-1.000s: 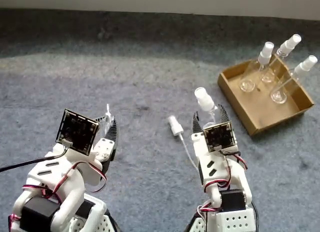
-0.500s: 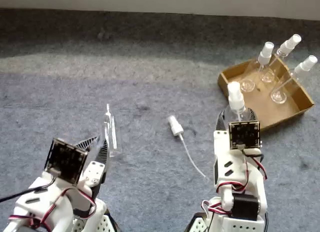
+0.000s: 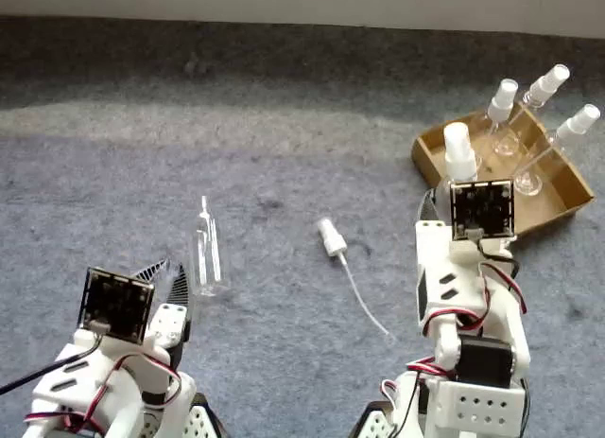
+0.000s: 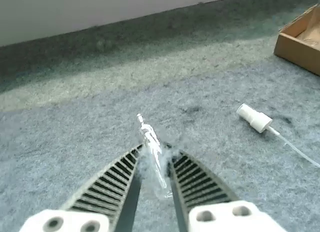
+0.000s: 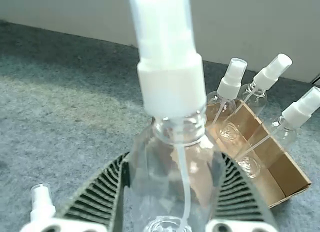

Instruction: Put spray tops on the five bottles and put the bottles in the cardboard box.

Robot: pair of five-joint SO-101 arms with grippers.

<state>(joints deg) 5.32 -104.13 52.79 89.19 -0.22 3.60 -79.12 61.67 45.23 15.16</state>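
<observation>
Capped bottle (image 5: pixel 172 162) clamped in your right gripper (image 5: pixel 175 164), at near edge of cardboard box (image 3: pixel 553 214). Three capped bottles (image 3: pixel 499 126) inside. Uncapped bottle (image 4: pixel 151 142) lies mid-table, base at your left gripper (image 4: pixel 156 159), fingers shut. Loose spray top (image 3: pixel 332 237) between arms.

Box (image 3: pixel 553 209) holds three capped bottles (image 3: pixel 496 116); bare bottle (image 3: pixel 206 254), spray top (image 3: pixel 332 237) outside.

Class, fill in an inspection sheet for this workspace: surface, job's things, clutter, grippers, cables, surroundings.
Surface: grey carpet.
Job's things: box holds three capped bottles; a fourth capped bottle is held at the box's near corner; an uncapped bottle lies on the carpet; a loose spray top lies apart from it.
Clutter: nothing seen.
Grippers: left gripper shut at the lying bottle's base; right gripper shut on the fourth bottle.
Cables: wires on the arms.
Surroundings: pale wall.
</observation>
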